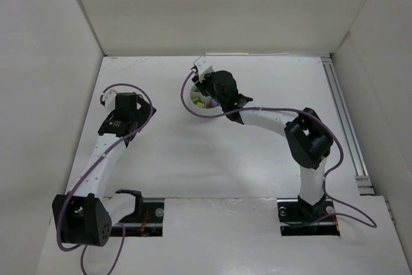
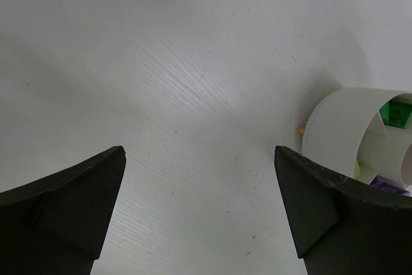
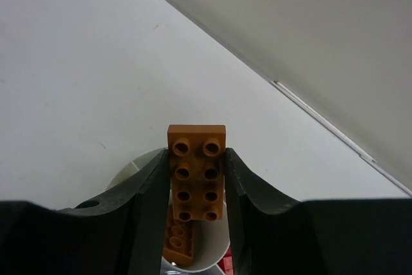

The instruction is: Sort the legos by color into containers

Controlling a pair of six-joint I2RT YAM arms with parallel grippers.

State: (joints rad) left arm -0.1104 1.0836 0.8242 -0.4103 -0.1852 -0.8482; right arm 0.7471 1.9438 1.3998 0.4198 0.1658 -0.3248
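At the bottom of the top view, both arm bases (image 1: 309, 214) sit at the near edge of the table (image 1: 193, 159), with purple cables (image 1: 82, 249) looping round them. Mid-frame left, my left end effector (image 1: 120, 104) hangs with jaws spread wide over bare table. Its wrist view catches the white dish (image 2: 341, 127) at the right edge, with a green lego (image 2: 396, 113) and a purple lego (image 2: 386, 183) inside.

Higher, at centre, my right end effector (image 3: 196, 154) pinches an orange-brown brick (image 3: 197, 138) above the dish. A second orange-brown brick (image 3: 179, 239) shows just below it. From above, that arm hides most of the dish.

White walls (image 1: 212, 4) close in left, right and back. A metal rail (image 1: 344, 120) runs along the right.
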